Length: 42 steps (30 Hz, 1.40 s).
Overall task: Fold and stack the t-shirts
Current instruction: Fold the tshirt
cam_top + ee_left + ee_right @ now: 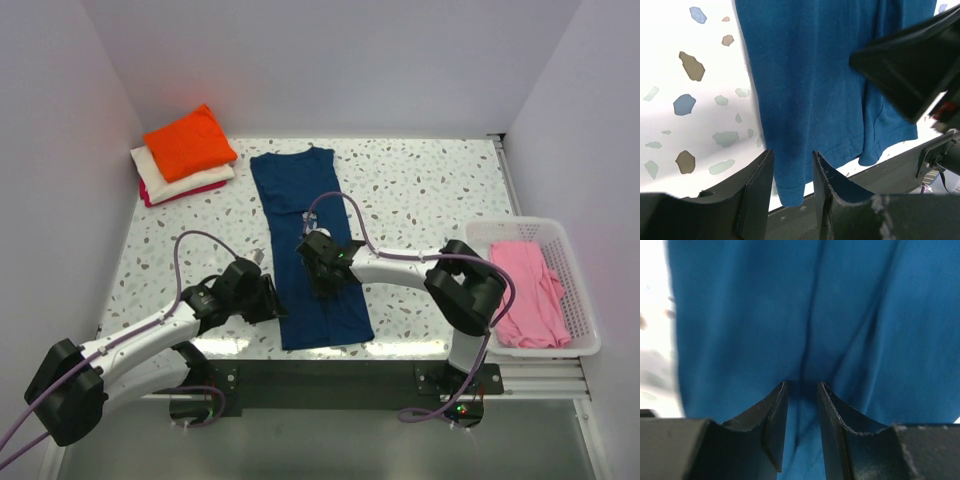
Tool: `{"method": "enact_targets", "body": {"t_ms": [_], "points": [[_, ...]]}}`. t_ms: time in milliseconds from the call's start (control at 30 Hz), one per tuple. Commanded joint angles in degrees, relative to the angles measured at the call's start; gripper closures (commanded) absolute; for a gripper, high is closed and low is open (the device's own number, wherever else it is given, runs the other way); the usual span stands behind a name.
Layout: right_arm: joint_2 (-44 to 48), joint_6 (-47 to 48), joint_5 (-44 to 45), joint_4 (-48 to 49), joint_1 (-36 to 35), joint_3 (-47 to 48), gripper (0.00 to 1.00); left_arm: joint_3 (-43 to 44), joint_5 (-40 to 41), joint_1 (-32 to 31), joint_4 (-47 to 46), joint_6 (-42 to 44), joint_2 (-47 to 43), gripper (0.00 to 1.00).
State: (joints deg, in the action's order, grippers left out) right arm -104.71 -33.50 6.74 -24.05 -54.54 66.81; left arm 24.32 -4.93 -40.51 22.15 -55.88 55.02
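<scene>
- Jaws of the left gripper (270, 299) (793, 152) stand a narrow gap apart at the near left corner of the navy tee (295, 190) (815, 75).
- The hem edge shows in that gap, but the views do not tell whether the jaws grasp it or only hover over it.
- That corner of the navy tee lies close to the near edge of the table (420, 190) (695, 115), right under the left gripper.
- The right gripper (327, 272) (802, 385) sits over the middle of the navy tee (740, 315), ahead and to the right of the left gripper.
- Its jaws are partly open, and creases in the cloth show in the gap, but it is not yet clenched on a pinch of the navy tee.
- The navy tee lies as a long narrow strip, running from the near edge beside the left gripper, under the right gripper and on to the far side.
- Well beyond the left gripper, far and to its left, sits a folded stack: orange tee (188, 140) on top, cream tee (205, 180) under it, magenta tee (158, 199) at the bottom.
- Well to the right of the right gripper, the pink tee (530, 285) lies crumpled in the basket (545, 350).
</scene>
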Motion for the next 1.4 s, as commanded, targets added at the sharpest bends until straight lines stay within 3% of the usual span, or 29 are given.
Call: {"method": "enact_targets", "body": {"t_ms": [0, 967, 1033, 1167, 1267, 1367], "points": [[2.7, -2.1, 1.8, -0.6, -0.6, -1.9, 0.66, 1.4, 0.5, 0.5, -0.4, 1.3, -1.3, 0.59], [8.6, -6.7, -3.1, -1.0, -7.7, -9.1, 0.68, -1.0, -0.3, 0.5, -1.1, 0.8, -1.9, 0.59], [9.1, -6.9, -3.1, -1.2, -7.8, -9.4, 0.71, -1.2, -0.4, 0.5, -1.2, 0.7, -2.0, 0.59], [10.8, -7.4, -3.2, -2.1, -8.1, -9.5, 0.91, -2.2, -0.4, 0.6, -1.2, 0.1, -2.7, 0.59], [12.8, -7.4, -4.0, -3.4, -8.4, -9.3, 1.00, -3.0, -0.4, 0.6, -1.3, -0.5, -3.1, 0.59], [14.9, -7.6, -4.0, -5.0, -8.9, -9.5, 1.00, -3.6, -0.7, 0.6, -1.3, -1.1, -3.6, 0.60]]}}
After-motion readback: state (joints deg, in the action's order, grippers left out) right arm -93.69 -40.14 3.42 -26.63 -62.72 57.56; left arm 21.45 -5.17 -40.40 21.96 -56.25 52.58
